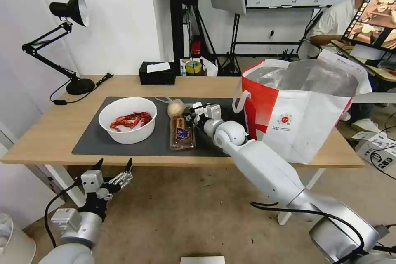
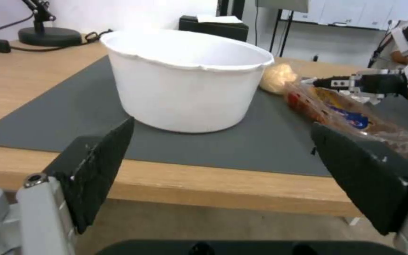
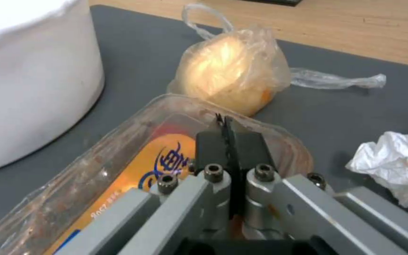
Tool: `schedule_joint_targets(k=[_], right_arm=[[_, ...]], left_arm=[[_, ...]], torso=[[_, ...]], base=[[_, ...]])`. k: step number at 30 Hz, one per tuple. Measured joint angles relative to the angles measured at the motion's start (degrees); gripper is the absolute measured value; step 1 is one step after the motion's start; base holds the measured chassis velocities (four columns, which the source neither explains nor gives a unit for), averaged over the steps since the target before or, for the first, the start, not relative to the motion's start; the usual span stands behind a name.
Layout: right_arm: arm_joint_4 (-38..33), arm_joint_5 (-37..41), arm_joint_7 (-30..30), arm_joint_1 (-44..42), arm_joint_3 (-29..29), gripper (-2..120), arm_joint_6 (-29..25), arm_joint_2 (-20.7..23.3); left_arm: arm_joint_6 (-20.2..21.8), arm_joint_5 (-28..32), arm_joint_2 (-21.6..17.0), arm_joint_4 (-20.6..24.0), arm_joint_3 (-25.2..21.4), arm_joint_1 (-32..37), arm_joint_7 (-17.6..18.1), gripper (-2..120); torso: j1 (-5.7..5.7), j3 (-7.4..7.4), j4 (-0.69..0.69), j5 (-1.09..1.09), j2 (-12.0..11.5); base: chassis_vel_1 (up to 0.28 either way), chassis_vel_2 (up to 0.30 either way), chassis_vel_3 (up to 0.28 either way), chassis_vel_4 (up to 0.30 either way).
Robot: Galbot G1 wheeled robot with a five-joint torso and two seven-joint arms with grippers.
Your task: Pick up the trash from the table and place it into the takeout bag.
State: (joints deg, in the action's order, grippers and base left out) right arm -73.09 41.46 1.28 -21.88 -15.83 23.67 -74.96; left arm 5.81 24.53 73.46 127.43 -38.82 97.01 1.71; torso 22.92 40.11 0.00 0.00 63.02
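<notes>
two end effectors are seen. the right end effector [image 1: 190, 116] is reached over the dark grey mat [image 1: 95, 142] on the light-wood surface [image 1: 53, 128], its black fingers [image 3: 213, 148] pressed flat together over the far rim of the clear plastic tray [image 1: 182, 132]; whether the rim is pinched between them cannot be told. the left end effector [image 1: 113, 165] is held slightly above and in front of the surface's near edge, its two black fingers [image 2: 97, 166] spread wide apart with nothing between them.

on the mat:
- white round bowl [image 1: 128, 119] holding red crayfish shells [image 1: 131, 119], placed left of the tray
- clear plastic tray with an orange and blue label inside, lying lengthwise just beside the bowl
- clear bag with beige lump [image 1: 175, 108], touching the tray's far end
- crumpled white tissue [image 3: 397, 166], lying near the tray's far end, on the side away from the bowl

the takeout bag [image 1: 305, 111], white and red with silver lining, is stood upright and open at the right end of the surface, just right of the right arm.

a black tissue box [image 1: 156, 73] and a yellow tape roll [image 1: 192, 66] are noted at the back edge, a black desk lamp [image 1: 62, 45] at the back left corner
</notes>
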Motion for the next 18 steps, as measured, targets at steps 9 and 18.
schedule_joint_targets(k=[9, 18], right_arm=[[0.00, -0.01, 0.08, 0.21, -0.13, 0, -0.08, -0.33], [-0.09, 0.00, -0.05, 0.45, -0.91, 0, -0.27, -1.19]], left_arm=[[0.30, 2.60, -0.53, 0.12, 0.41, -1.16, -0.05, 100], [0.45, 9.76, -3.61, 0.95, 1.56, -1.78, -1.77, 100]], torso=[[0.00, 0.00, 0.00, 0.00, 0.00], [0.00, 0.00, 0.00, 0.00, 0.00]], base=[[0.000, 0.000, 0.000, 0.000], [0.000, 0.000, 0.000, 0.000]])
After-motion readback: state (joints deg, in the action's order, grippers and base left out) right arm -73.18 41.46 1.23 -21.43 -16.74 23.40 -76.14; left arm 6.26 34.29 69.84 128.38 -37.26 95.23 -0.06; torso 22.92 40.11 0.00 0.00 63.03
